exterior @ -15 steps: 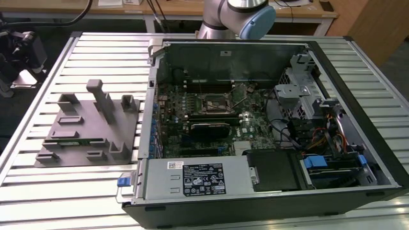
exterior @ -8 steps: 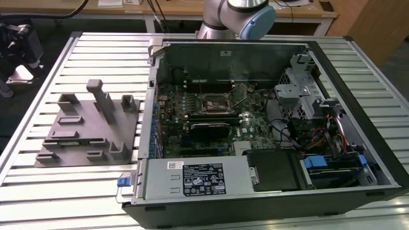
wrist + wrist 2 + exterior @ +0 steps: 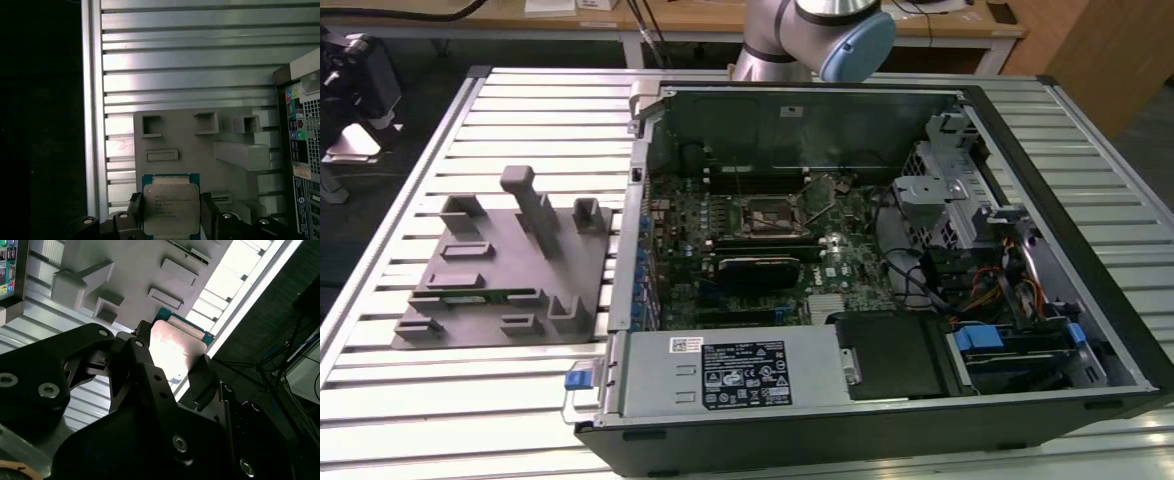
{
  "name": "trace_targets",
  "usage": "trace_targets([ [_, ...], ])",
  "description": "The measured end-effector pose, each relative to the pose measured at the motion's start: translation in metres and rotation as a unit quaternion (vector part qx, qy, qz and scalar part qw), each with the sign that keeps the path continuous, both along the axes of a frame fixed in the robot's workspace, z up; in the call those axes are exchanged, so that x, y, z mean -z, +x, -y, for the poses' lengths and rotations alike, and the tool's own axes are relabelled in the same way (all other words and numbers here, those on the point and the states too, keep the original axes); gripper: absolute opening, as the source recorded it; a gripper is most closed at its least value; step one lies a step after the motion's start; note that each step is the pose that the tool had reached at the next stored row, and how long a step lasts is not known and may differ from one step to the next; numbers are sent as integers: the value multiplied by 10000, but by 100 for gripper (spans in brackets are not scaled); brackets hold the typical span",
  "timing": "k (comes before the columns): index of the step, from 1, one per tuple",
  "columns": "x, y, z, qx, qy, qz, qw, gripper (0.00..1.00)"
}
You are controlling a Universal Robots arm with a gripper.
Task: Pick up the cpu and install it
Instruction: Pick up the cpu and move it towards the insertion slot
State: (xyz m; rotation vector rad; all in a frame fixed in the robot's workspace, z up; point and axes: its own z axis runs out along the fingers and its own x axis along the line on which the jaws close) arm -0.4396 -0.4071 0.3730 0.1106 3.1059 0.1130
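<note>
My gripper (image 3: 171, 211) is pinched on the cpu (image 3: 170, 204), with one black finger (image 3: 136, 209) pressed to each of two opposite edges. The chip's silver top plate faces the first wrist view, and a thin green rim shows around it. In the second wrist view the same plate (image 3: 175, 342) shines brightly between my fingers. The chip is up in my grip, clear of everything below. Directly beneath it lies a gray tray (image 3: 200, 150) with several shallow rectangular pockets and raised blocks. Most of those pockets look empty. The tray rests on a ribbed metal table (image 3: 190, 65). Farther out, beside the tray, is the open computer case (image 3: 1107, 330), lying on its side. In the exterior view it sits to that view's right of the tray. Inside it I see the motherboard (image 3: 678, 290) with its dark, metal-framed socket (image 3: 769, 213) near the middle. A boxy power supply (image 3: 720, 370) fills the near corner, and there are bundles of colored cables (image 3: 987, 290) and a drive bay with blue tabs (image 3: 1014, 340). My arm (image 3: 807, 35) shows beyond the far side of the case.
</note>
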Motion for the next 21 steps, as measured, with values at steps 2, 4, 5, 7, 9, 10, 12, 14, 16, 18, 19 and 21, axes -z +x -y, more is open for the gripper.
trace_targets([
  [2, -29, 0, 0, 0, 0, 0, 10000, 55],
  [4, -51, 0, 0, 0, 1, 1, 10000, 55],
  [5, -59, 0, 0, 0, 1, 1, 10000, 55],
  [7, -61, 0, 0, 0, 1, 1, 10000, 55],
  [9, -63, 0, 0, 0, 0, 0, 10000, 55],
  [10, -64, 0, 0, 0, 0, 0, 10000, 55],
  [12, -65, 0, 0, 0, 0, 0, 10000, 55],
  [14, -67, 10, 0, -1, 0, -1, 10000, 55],
  [16, -65, 28, 0, 0, 1, 1, 10000, 55],
  [18, -66, 51, 0, 0, 0, 0, 10000, 55],
  [19, -65, 65, 0, 0, 0, 0, 10000, 55],
  [21, -65, 99, 0, 0, 0, 0, 10000, 55],
])
